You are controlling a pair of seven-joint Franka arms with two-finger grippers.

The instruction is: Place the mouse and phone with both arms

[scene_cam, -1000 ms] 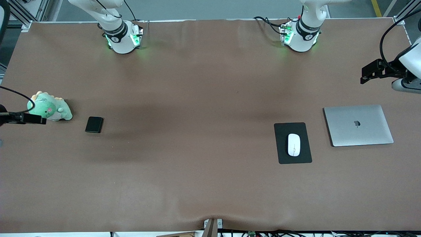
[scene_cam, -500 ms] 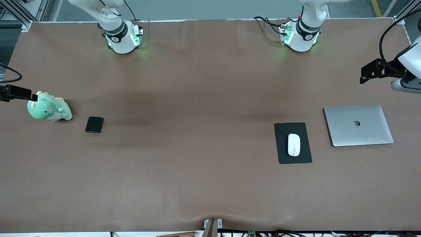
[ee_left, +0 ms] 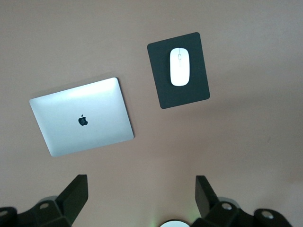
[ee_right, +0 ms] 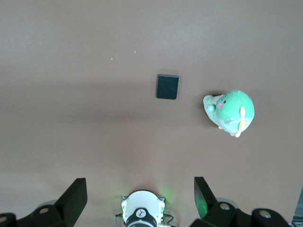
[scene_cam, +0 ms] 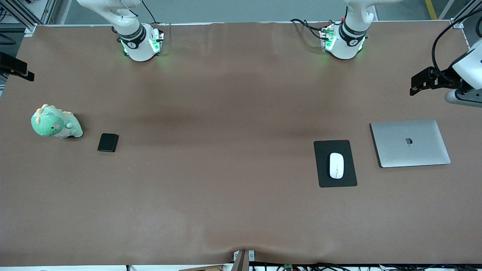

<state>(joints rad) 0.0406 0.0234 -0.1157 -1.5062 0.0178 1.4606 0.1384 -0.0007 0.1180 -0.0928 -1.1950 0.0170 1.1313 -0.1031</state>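
The white mouse (scene_cam: pixel 336 165) (ee_left: pixel 179 66) lies on a flat black pad (scene_cam: pixel 324 150) (ee_left: pixel 189 97) toward the left arm's end of the table. The small black phone (scene_cam: pixel 107 142) (ee_right: pixel 167 86) lies flat on the brown table toward the right arm's end, beside a green plush toy. My left gripper (ee_left: pixel 142 183) hangs open and empty high over the table, with the left arm (scene_cam: pixel 465 71) at the table's end above the laptop. My right gripper (ee_right: pixel 139 183) is also open and empty, high up, with the right arm (scene_cam: pixel 15 67) at the other end.
A green plush toy (scene_cam: pixel 55 122) (ee_right: pixel 231 112) sits beside the phone. A closed silver laptop (scene_cam: pixel 410 143) (ee_left: pixel 83 117) lies beside the black pad. The two green-lit arm bases (scene_cam: pixel 141 41) (scene_cam: pixel 342 39) stand along the table's edge farthest from the front camera.
The right arm has swung away from over the plush toy toward the bases' edge of the table. The left arm has barely moved. Mouse and phone have not moved.
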